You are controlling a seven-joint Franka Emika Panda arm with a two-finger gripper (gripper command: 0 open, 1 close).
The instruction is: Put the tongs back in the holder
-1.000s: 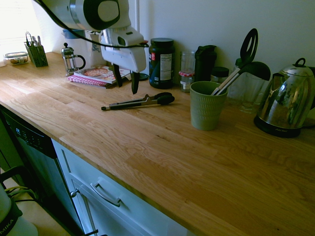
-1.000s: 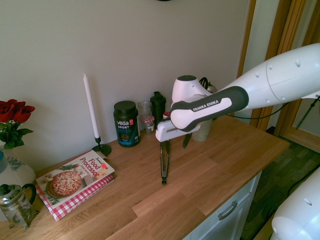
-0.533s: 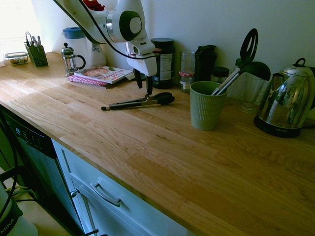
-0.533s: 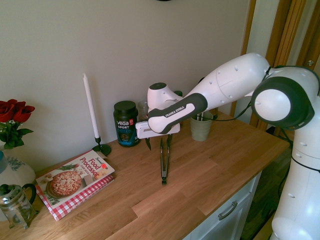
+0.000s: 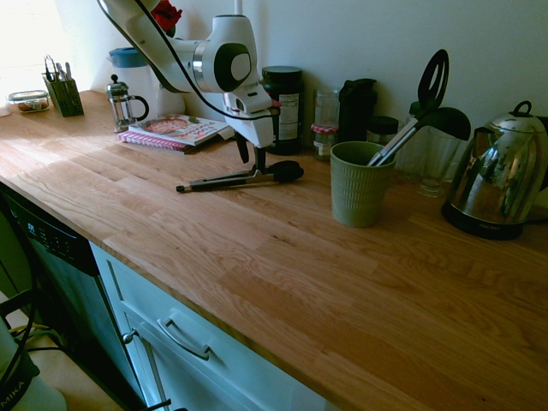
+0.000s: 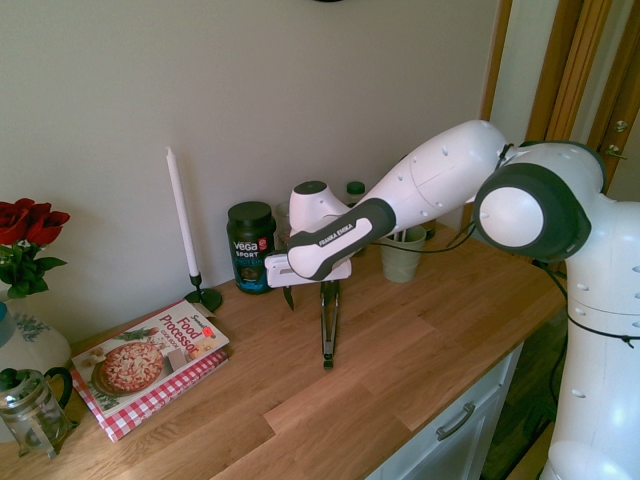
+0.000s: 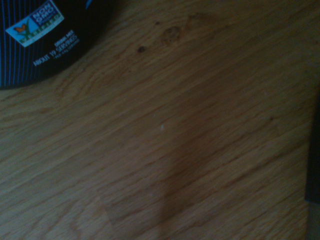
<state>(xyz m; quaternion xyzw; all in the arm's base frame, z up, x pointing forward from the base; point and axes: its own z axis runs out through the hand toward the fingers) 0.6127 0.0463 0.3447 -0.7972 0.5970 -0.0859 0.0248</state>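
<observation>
The tongs (image 5: 235, 179) lie flat on the wooden counter (image 5: 282, 265), black tips toward the holder; in the second exterior view the tongs (image 6: 327, 325) point away from the wall. My gripper (image 5: 252, 158) is open, low over the tongs' tip end and slightly to the wall side, with one finger right by the tongs and nothing between its fingers. The second exterior view shows the gripper (image 6: 305, 296) the same way. The holder (image 5: 360, 184), a green ribbed cup, stands upright to the right with a black spatula (image 5: 428, 90) leaning in it.
A black jar (image 5: 282, 107) stands just behind the gripper and fills a corner of the wrist view as the black jar (image 7: 35, 40). Small jars, a glass jug (image 5: 432, 154) and a kettle (image 5: 497, 180) line the wall. A cookbook (image 5: 175, 130), French press (image 5: 124, 103) and candle (image 6: 182, 215) are nearby.
The arm swung away from the first exterior camera toward the wall and lowered, bringing the open gripper down to the tongs' tip end. The tongs and cup have not moved.
</observation>
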